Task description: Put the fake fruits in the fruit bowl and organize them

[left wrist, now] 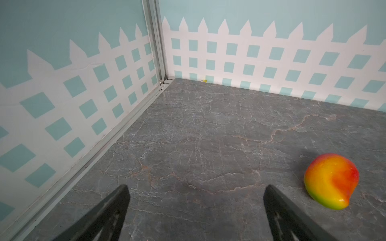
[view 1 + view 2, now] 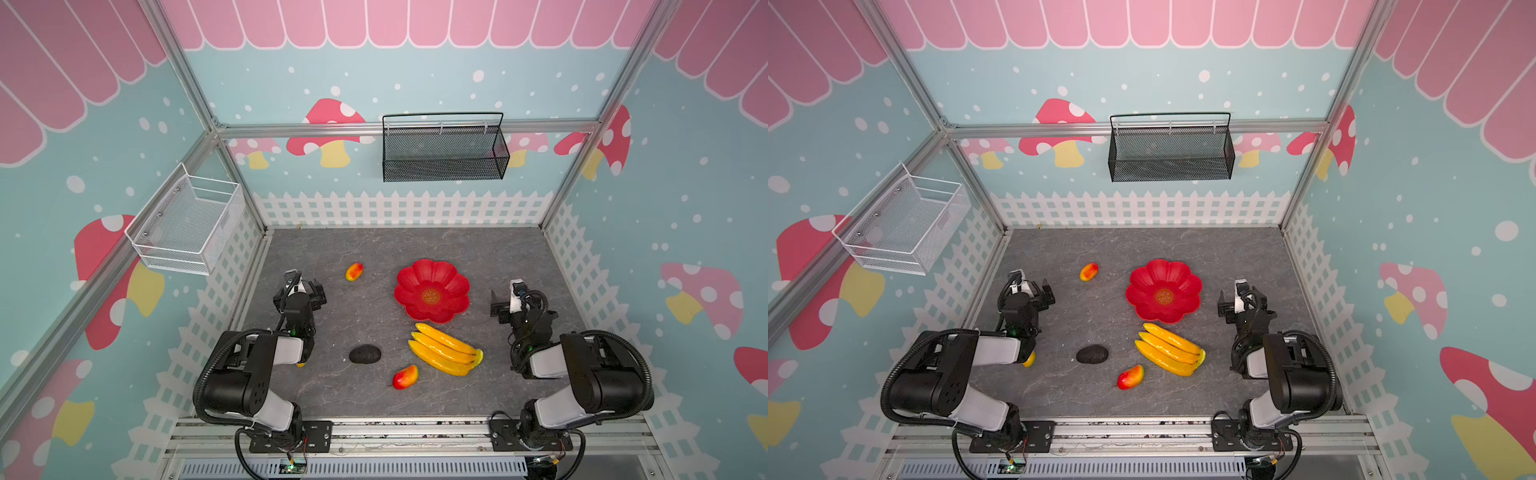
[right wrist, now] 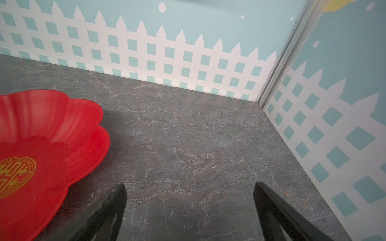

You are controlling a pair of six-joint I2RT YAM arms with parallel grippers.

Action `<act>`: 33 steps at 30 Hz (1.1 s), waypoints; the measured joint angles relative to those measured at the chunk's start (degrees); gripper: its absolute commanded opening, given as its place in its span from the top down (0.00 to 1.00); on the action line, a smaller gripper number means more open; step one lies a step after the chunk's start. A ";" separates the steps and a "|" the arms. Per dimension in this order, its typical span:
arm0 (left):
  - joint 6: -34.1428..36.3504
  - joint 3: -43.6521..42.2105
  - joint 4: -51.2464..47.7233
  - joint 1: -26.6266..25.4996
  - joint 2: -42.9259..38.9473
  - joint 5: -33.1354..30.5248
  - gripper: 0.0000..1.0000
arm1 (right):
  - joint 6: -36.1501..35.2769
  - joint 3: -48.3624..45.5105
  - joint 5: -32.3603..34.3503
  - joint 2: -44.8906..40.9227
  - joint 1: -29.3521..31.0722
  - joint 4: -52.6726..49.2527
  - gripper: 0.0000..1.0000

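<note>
Grey marble floor (image 2: 374,249), mushroom-print walls (image 2: 685,187), white fence border (image 2: 399,208)

Built alike: left arm (image 2: 249,374) and right arm (image 2: 590,374), bulky black joints between pale grey link covers. Wrapped by black ribbed hose (image 2: 198,386) looping from base to elbow. Bolted on black base plates (image 2: 318,434) dotted with screws, thin red and black wires (image 2: 306,446) trailing beside. Tipped with a left hand (image 1: 196,192) and right hand (image 3: 190,187) of black tapering fingers (image 1: 108,210) with slotted cut-outs. Shows a small green light (image 2: 293,331) near each wrist.
</note>
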 measured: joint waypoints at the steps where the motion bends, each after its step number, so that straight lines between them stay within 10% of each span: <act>1: 0.00 0.00 0.00 0.00 0.00 0.00 0.00 | 0.00 0.00 0.00 0.00 0.00 0.00 0.02; 33: 0.09 0.00 0.00 0.04 -0.04 1.05 0.03 | 0.02 -0.46 0.98 -0.09 0.46 1.20 0.02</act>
